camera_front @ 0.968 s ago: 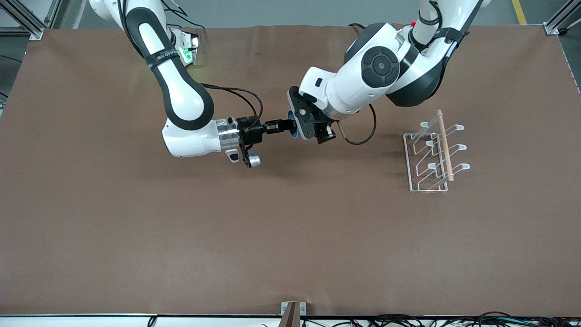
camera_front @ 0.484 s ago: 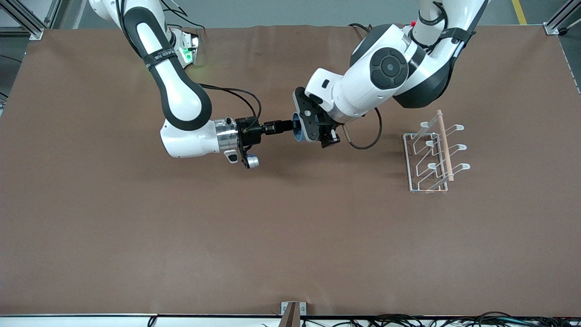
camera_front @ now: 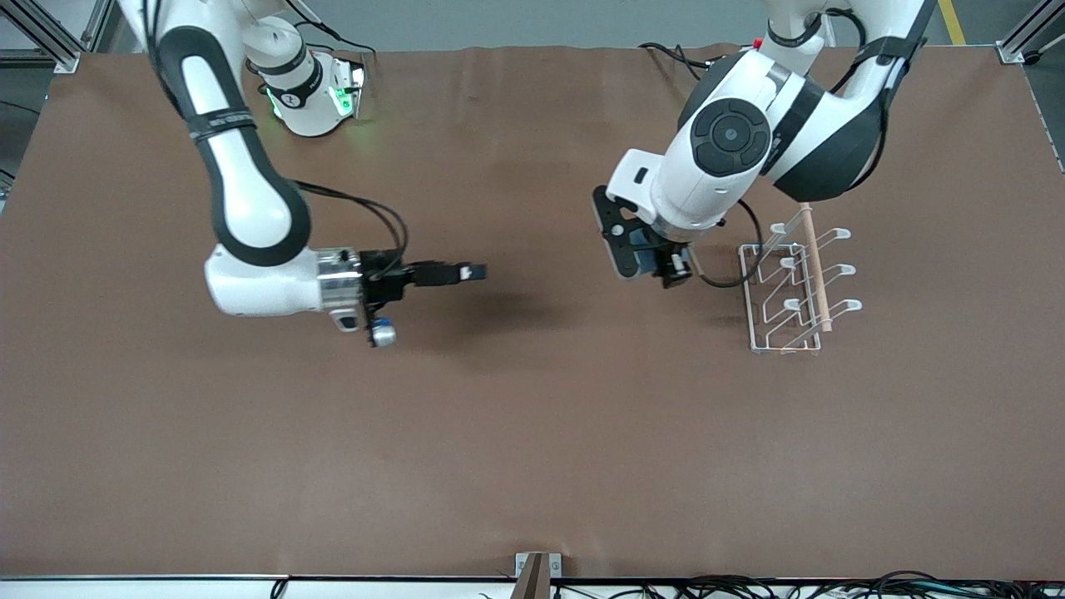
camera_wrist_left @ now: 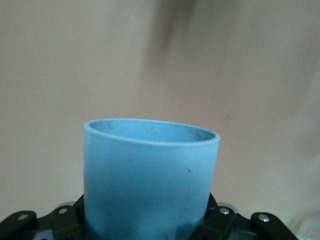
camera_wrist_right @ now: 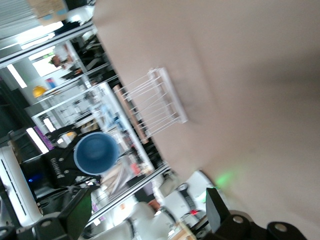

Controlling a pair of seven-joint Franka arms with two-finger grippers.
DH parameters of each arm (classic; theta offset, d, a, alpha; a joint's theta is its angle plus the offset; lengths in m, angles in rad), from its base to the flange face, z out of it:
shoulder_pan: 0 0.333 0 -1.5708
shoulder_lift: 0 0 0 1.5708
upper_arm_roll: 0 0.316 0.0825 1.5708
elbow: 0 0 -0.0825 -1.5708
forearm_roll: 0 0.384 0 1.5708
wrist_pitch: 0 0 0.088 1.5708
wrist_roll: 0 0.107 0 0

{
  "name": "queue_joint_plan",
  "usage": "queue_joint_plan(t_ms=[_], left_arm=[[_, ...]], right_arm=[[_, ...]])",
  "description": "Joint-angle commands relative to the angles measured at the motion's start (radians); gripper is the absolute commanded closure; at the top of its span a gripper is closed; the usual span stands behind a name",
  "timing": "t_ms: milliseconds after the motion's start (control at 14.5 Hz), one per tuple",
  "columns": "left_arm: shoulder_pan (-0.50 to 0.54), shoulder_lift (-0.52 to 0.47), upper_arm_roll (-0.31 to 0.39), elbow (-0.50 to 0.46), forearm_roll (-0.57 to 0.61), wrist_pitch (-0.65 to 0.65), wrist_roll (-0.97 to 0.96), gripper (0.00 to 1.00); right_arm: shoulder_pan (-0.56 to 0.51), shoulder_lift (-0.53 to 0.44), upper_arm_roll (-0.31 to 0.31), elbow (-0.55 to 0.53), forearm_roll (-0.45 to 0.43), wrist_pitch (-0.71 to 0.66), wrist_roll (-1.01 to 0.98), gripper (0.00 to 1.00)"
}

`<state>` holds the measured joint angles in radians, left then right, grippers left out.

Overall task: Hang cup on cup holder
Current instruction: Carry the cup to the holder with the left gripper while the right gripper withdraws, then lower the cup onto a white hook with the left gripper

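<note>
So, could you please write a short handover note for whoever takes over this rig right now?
Left gripper: shut on the cup, in the air beside the cup holder, toward the right arm's end of it.
Right gripper: open, empty, over bare table toward its own end.
Cup holder: standing at the left arm's end of the table, no cup on its prongs.
Done: the cup is in the left gripper alone.
Left: carry it to a prong, hang it, let go.
</note>
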<state>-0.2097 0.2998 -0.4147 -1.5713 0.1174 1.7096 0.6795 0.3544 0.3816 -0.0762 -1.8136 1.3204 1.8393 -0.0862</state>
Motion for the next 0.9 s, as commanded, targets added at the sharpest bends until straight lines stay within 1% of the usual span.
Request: queue_joint_plan(t_ms=[0,69,138,207,276,415,553,691,829], left_arm=[[0.001,-0.045,-0.009,-0.006,0.208,-0.070,0.099,1.00],[-0.005,-0.042,-0.010,-0.013,0.291,-0.073,0.103,1.00],[-0.008,-0.042,-0.010,-0.032,0.350,-0.102,0.101,1.00],[-0.004,-0.044,-0.010,-0.045,0.376,-0.160,0.100,1.00],[0.000,-0.042,-0.009,-0.047,0.411,-0.217,0.100,1.00],[0.004,-0.034,-0.009,-0.067,0.549,-0.243,0.107,1.00],[0.004,-0.037,-0.009,-0.140,0.660,-0.243,0.112,1.00],[0.000,-0.021,-0.009,-0.212,0.792,-0.243,0.106,0.99],[0.006,0.004,-0.009,-0.265,0.899,-0.243,0.103,0.99]], right_arm=[[-0.124,-0.036,0.010,-0.003,-0.174,-0.076,0.029,0.00],[-0.168,-0.041,0.004,0.002,-0.255,-0.095,0.037,0.00],[-0.213,-0.053,0.004,0.011,-0.368,-0.112,0.045,0.00],[-0.256,-0.059,0.004,0.019,-0.470,-0.129,0.049,0.00],[-0.290,-0.064,0.004,0.033,-0.551,-0.152,0.052,0.00],[-0.363,-0.085,0.003,0.057,-0.718,-0.175,0.052,0.00],[-0.394,-0.131,0.003,0.065,-0.872,-0.166,0.069,0.00],[-0.396,-0.153,-0.005,0.108,-1.014,-0.163,0.083,0.00],[-0.390,-0.190,-0.002,0.149,-1.165,-0.163,0.083,0.00]])
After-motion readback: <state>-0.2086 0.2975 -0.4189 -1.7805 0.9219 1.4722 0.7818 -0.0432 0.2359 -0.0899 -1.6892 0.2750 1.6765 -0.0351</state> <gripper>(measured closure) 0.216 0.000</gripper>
